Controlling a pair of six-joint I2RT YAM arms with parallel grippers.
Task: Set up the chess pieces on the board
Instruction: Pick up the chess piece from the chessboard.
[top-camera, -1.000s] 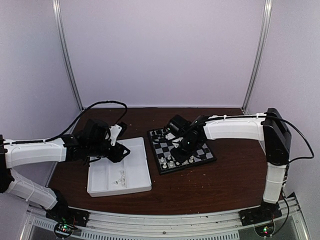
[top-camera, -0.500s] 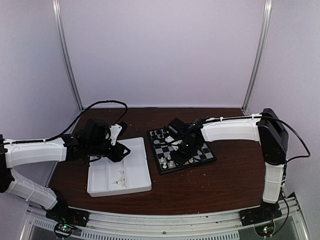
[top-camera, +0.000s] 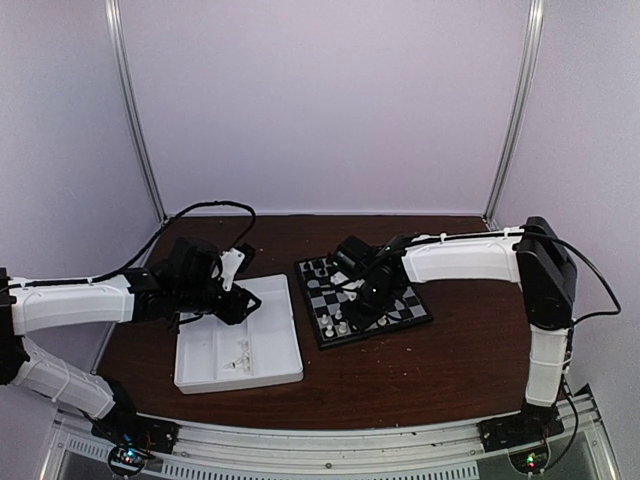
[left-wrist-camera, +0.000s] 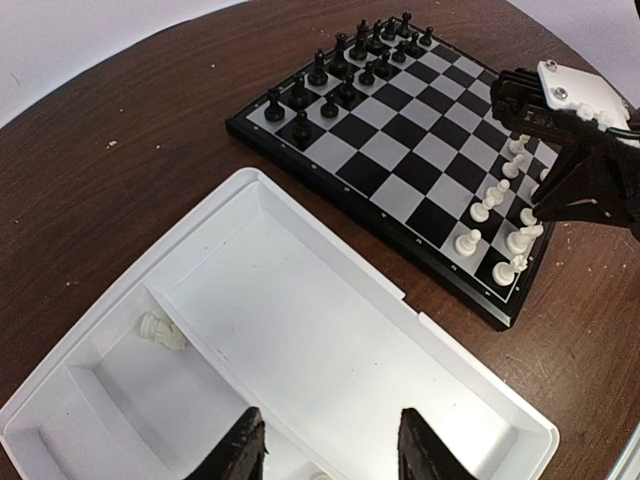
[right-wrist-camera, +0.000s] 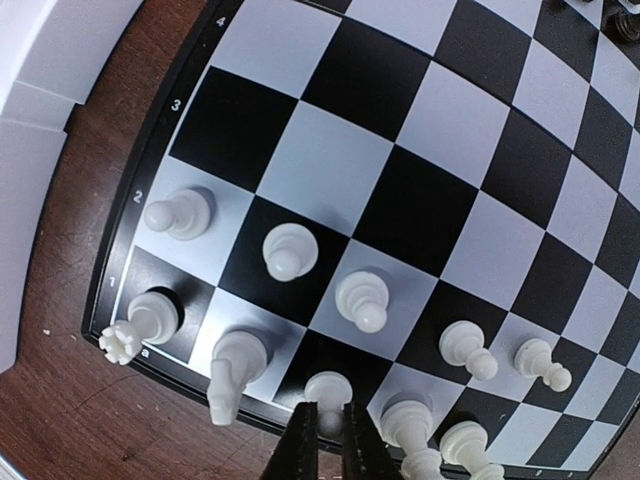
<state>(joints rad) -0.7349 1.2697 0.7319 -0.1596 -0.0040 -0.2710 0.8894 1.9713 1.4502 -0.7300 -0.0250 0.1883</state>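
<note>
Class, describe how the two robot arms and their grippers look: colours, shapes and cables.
The left arm and right arm have smooth white shells with black joints, and black cables run along them. The left gripper and right gripper have slim black fingers.

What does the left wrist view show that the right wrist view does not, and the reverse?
Only the left wrist view: the inside of the white tray with one white piece lying there, the open left gripper, and the full rows of black chessmen at the far end of the chessboard. Only the right wrist view: the rank numbers on the rim. Both: the right gripper shut on a white chessman in the first row, the chessboard, the white chessmen standing at one end, an edge of the tray, the brown table.
</note>
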